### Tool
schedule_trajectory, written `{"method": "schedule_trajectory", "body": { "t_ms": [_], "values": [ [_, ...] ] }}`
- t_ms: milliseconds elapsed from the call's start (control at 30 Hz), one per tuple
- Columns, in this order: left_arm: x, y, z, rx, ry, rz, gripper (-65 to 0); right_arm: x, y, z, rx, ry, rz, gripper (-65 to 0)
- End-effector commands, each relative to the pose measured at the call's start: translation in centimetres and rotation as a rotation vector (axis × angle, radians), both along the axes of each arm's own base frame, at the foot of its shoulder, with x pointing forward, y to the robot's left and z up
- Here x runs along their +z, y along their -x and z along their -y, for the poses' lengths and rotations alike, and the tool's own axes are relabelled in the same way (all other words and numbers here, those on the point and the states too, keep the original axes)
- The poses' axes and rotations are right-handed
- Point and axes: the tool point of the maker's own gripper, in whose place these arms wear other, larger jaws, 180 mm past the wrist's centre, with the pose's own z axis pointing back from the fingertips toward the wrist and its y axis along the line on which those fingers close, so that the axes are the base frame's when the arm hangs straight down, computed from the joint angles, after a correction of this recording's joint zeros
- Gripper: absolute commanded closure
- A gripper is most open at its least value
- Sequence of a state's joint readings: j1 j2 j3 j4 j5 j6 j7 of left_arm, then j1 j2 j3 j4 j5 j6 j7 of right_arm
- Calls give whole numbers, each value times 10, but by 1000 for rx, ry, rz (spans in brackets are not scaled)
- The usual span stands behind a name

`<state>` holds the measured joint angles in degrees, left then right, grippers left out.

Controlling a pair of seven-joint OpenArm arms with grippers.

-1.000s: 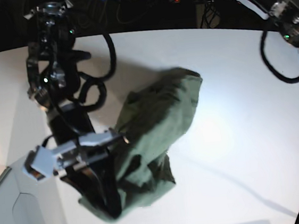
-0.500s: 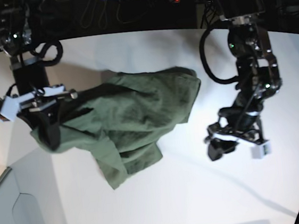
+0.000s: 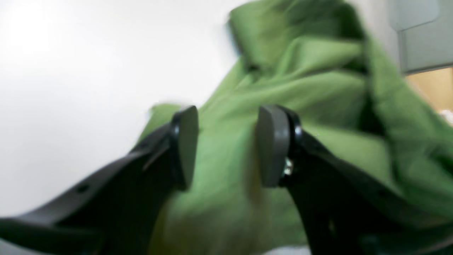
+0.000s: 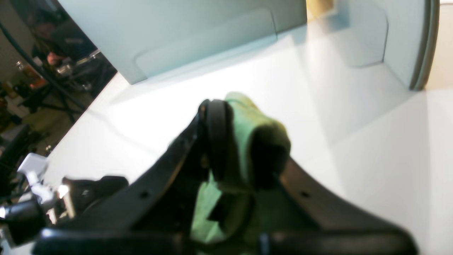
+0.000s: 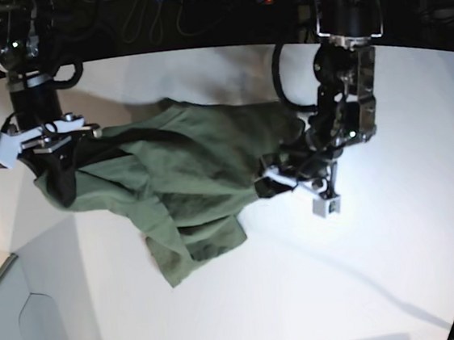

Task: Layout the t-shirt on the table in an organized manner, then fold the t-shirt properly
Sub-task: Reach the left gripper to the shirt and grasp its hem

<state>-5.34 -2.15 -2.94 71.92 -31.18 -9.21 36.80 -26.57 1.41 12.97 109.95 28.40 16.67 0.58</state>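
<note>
base: high, overhead | wrists: close, along tools; all share t-shirt (image 5: 187, 174)

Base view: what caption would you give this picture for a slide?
Right gripper pinches the crumpled olive-green cotton t-shirt above the white table; left gripper, open, reaches its other edge.

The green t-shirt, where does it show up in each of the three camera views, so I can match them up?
Base: the t-shirt lies bunched across the middle, between both arms.
Left wrist: it fills the centre and right, behind the open left gripper.
Right wrist: only a pinched fold shows at centre, clamped in the right gripper.
Shared landmark: the white table.
</note>
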Motion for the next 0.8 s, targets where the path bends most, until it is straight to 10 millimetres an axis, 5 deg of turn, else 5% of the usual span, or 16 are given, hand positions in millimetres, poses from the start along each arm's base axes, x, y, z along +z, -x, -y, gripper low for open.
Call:
{"method": "schedule_trajectory", "body": {
  "t_ms": [0, 200, 333, 433, 600, 767],
  "values": [
    [7, -6, -11, 9, -14, 30, -271, 11, -1, 0, 3, -3, 46, 0],
    [-23, 13, -16, 4, -30, -57, -271, -10, 1, 3, -5, -14, -7, 0],
    [-44, 33, 25, -88, -14, -126, -262, -19, 2, 4, -9, -20, -29, 0],
    [-48, 53, 57, -192, -10, -136, -189, -19, 1, 8, 2, 4, -32, 0],
    [-29, 79, 102, -299, 22, -50, 0, -17, -3, 16, 23, 49, -32, 0],
    [14, 94, 135, -346, 85, 113, -14, -20, -9, 25, 33, 82, -39, 0]
  ]
}}
